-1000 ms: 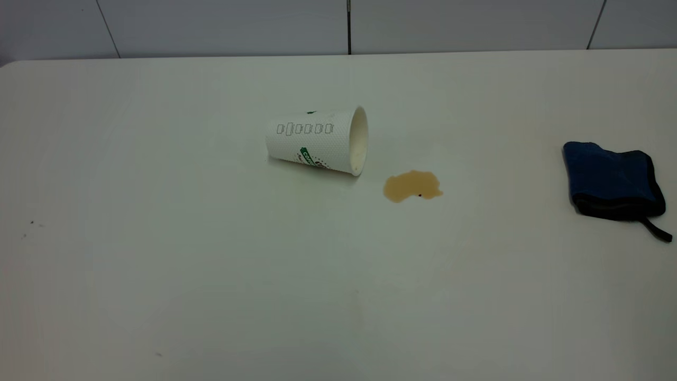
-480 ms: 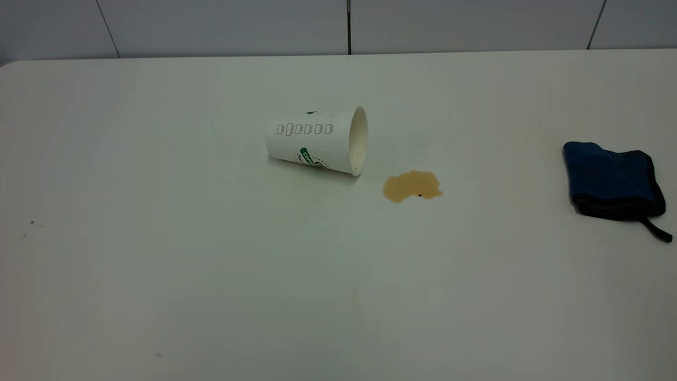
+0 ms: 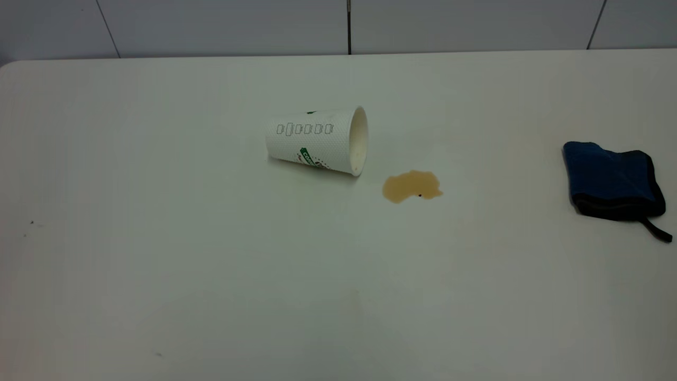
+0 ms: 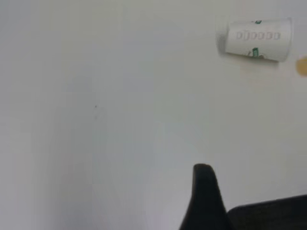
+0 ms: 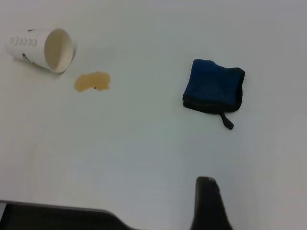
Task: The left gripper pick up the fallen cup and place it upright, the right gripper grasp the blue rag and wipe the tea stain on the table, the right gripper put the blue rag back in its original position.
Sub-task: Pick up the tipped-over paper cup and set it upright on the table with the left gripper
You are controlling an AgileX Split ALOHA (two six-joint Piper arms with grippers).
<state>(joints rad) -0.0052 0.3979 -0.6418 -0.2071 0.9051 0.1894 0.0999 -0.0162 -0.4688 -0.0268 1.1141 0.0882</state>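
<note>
Dimpled paper cup [image 3: 316, 140] lies toppled beside irregular tea stain [image 3: 412, 186]; finger spread indiscernible.

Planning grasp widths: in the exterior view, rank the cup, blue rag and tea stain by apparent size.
1. cup and blue rag: look about alike, so unranked
2. tea stain: clearly smallest

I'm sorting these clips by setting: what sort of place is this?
Probably a lab test bench: a bare white table against plain wall panels, staged with a tipped cup, a tea stain and a blue rag.
</note>
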